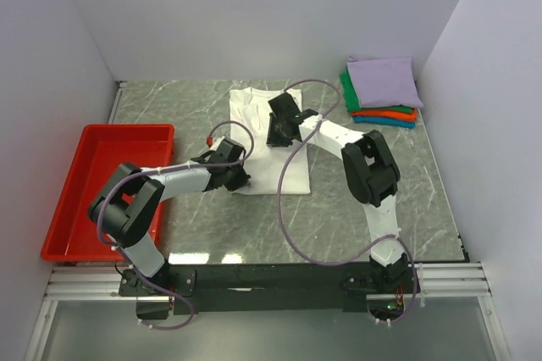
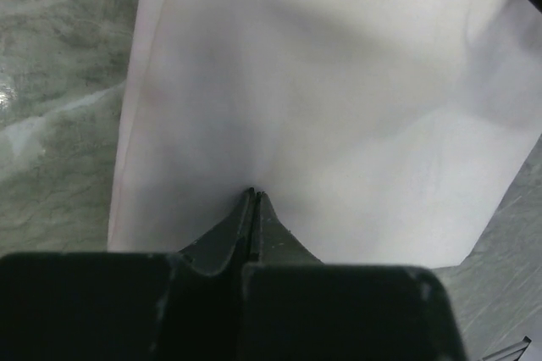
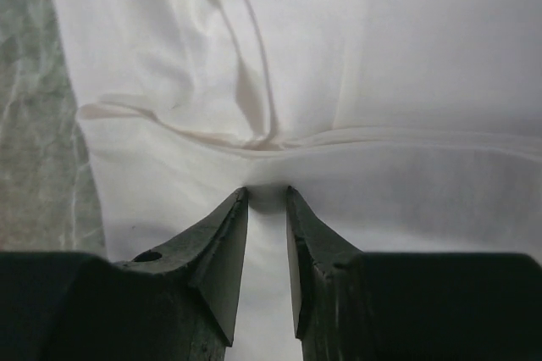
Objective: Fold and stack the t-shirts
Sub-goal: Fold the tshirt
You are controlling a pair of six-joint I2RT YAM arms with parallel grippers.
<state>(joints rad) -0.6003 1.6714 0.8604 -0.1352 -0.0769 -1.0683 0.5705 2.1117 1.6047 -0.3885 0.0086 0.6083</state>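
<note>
The white t-shirt (image 1: 254, 107) lies folded into a long strip in the middle of the desk (image 1: 161, 107). The left claw (image 2: 254, 193) is clenched on its near left edge, the cloth puckering at the tips. The right claw (image 3: 267, 191) stands narrowly parted at a crease farther up, and whether it pinches the cloth cannot be told. A stack of folded t-shirts (image 1: 383, 90) sits in the far right corner.

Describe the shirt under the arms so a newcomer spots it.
On the grey marble table, look mid-table, right of the red tray. The white t-shirt lies there folded into a long strip: the only white one, apart from the coloured folded stack in the far-right corner.
</note>
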